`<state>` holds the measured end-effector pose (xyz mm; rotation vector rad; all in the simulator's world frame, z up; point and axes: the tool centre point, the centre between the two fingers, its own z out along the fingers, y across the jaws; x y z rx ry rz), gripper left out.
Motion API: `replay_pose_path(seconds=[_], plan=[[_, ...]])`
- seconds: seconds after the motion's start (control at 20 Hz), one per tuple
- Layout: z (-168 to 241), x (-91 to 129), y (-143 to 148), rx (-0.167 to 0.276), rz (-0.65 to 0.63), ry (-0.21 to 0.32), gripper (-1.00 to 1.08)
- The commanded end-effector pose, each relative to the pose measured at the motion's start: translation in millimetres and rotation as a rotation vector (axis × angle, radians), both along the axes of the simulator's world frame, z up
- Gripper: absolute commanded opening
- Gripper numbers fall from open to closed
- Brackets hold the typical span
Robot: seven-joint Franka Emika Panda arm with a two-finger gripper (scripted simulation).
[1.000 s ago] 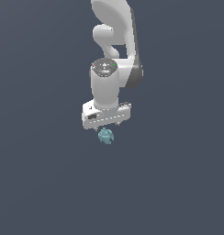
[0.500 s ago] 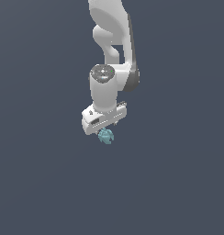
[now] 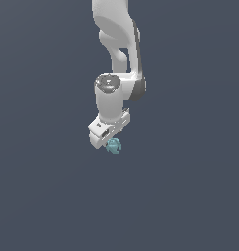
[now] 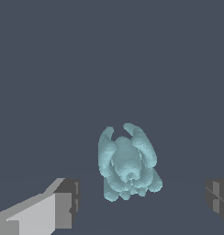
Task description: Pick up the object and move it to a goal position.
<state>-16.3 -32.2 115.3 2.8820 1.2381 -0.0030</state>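
The object (image 3: 113,145) is a small pale teal-blue lumpy thing on the dark floor, just below the white gripper (image 3: 109,138) in the exterior view. In the wrist view the object (image 4: 126,163) lies between the two fingers (image 4: 63,204), which stand wide apart and do not touch it. The gripper is open and empty, directly above the object. The fingertips are hidden behind the gripper body in the exterior view.
The white arm (image 3: 119,44) reaches down from the top of the exterior view. The ground is a plain dark grey-blue surface (image 3: 190,196) with nothing else on it.
The gripper head has rotated and its base is more slanted than before. It stays over the object, which has not moved.
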Motion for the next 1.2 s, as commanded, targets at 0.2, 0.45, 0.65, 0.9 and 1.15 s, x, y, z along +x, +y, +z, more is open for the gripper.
replay_pose_path(seconds=[0.2,0.45,0.65,0.9,1.15], plan=[[-9,-3,-2,0.003,0.129,0.001,1.0],[-13,-5,-2,0.004,0.187,0.001,1.0],[-15,-6,-2,0.005,0.208,0.001,1.0],[-16,-6,-3,0.005,0.207,0.001,1.0],[-33,-6,-2,0.005,0.209,0.001,1.0]])
